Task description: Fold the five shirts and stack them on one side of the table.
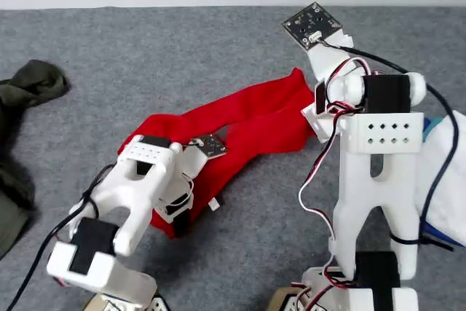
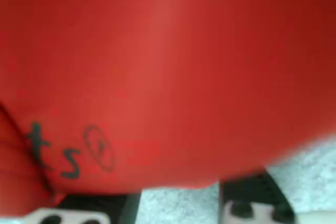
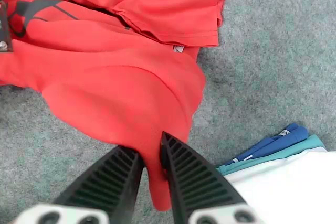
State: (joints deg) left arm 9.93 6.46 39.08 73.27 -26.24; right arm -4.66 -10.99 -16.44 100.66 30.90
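A red shirt (image 1: 247, 121) lies stretched in a long bunched band across the middle of the grey table. My left gripper (image 1: 175, 213) sits on its near left end; in the left wrist view red cloth (image 2: 168, 77) with black print presses close and covers the fingertips, but the gripper is open. My right gripper (image 1: 317, 118) is at the shirt's right end. There its black fingers (image 3: 121, 174) are shut on a fold of the red shirt (image 3: 115, 77), well above the table.
A dark green shirt (image 1: 22, 92) lies crumpled at the table's left edge. Folded white, teal and blue shirts (image 1: 444, 172) are stacked at the right edge, close beside my right gripper (image 3: 283, 171). Bare grey table (image 1: 145, 49) lies behind the red shirt.
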